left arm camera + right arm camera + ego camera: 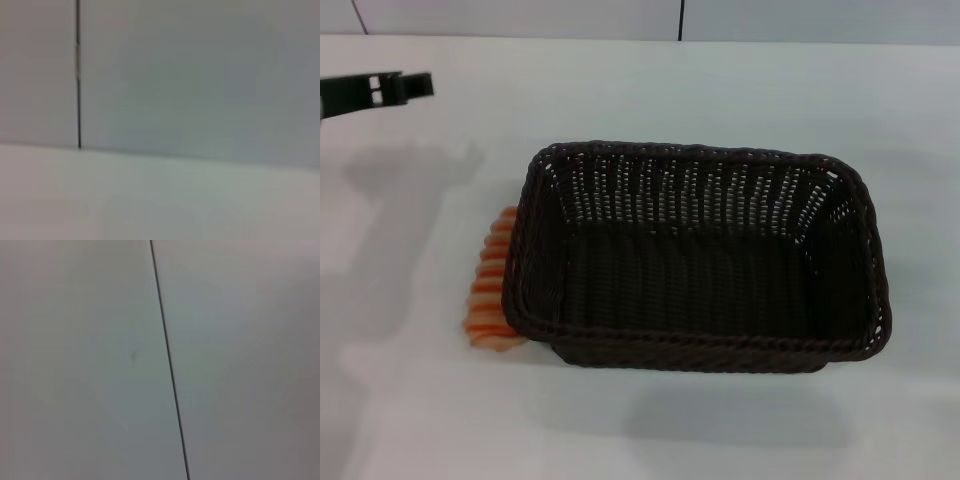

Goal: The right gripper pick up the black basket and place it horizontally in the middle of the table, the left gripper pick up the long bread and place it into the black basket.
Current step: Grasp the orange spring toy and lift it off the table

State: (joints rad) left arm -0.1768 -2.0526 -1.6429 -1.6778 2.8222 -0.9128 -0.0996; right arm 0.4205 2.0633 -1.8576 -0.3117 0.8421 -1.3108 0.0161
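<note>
The black basket (700, 255) sits upright in the middle of the white table (650, 100), long side across my view, and it is empty inside. The long bread (490, 290), striped orange and cream, lies on the table against the basket's left wall, partly hidden under the rim. My left gripper (408, 86) shows at the far left edge, raised above the table, well behind and left of the bread. The right gripper is out of view. Both wrist views show only plain pale surfaces with a dark seam.
A pale wall with dark vertical seams (680, 20) runs along the table's far edge. The left arm casts a shadow (400, 190) on the table left of the basket.
</note>
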